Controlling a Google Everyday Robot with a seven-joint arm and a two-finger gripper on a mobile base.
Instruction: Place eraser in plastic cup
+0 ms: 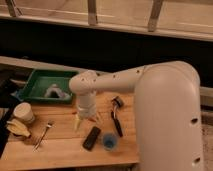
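Cream cup (22, 111) at the desk (60, 150) left edge; a yellow object just in front of it, kind unclear. Green tray (35, 80) in the rear left corner, pale contents unreadable. End effector (87, 120) hangs point-down over mid-desk, jaws spread wide, nothing in them; likely lining up for a grasp from above. Eraser (91, 138) lies flat toward the front edge, just in front of the end effector, untouched. Blue plastic cup (110, 141) upright just to its right, mouth up, so a short carry. Black-handled utensil (116, 115) lies behind the cup. The arm's bulk hides the desk's right edge.
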